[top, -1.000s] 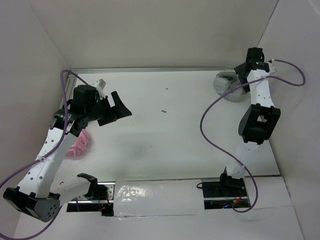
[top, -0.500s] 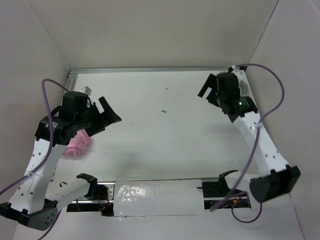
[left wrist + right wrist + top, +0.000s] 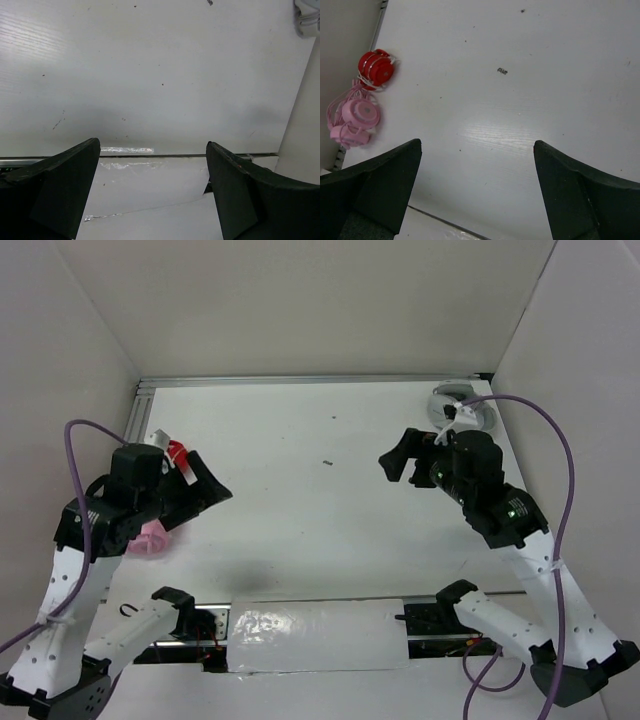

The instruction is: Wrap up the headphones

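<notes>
Tabletop (image 3: 320, 520) is white and carries 3 sets of headphones. Above it hang the left gripper (image 3: 206, 490) and the right gripper (image 3: 398, 460), both with jaws spread wide and empty. The grey-white headphones (image 3: 462, 410) lie in the far right corner. The pink headphones (image 3: 352, 120) and the red headphones (image 3: 376, 69) lie at the left edge.

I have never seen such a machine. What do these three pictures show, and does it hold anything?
This is a robot with two arms, fixed at the near edge of a white table. One picture comes from a camera above and behind them. The other two come from a camera on each wrist; the dark shapes at the bottom are that arm's own fingers. The left gripper and the right gripper are both open and hold nothing. The light grey headphones lie in the far right corner. The red headphones and the pink headphones lie by the left edge.
</notes>
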`<state>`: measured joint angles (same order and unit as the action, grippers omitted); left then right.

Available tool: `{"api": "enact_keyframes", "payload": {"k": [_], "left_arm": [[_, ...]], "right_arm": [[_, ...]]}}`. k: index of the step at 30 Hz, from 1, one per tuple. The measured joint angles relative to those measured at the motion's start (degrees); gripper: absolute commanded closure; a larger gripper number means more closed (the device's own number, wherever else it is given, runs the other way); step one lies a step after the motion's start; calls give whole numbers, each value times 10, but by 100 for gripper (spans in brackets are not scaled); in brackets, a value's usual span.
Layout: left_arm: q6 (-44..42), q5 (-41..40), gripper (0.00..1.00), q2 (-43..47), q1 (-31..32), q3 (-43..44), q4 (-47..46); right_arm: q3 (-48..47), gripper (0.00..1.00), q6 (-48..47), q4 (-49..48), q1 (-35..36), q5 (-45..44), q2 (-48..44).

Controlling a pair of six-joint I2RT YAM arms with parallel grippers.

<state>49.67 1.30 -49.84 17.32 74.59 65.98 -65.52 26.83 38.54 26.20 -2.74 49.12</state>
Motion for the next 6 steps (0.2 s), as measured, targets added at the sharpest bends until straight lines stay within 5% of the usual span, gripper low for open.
{"api": "enact_keyframes", "payload": {"k": [6], "left_arm": [[-2, 0, 1, 32, 0, 0, -4]], "right_arm": [[3, 0, -17, -4, 10, 2, -3]]}}
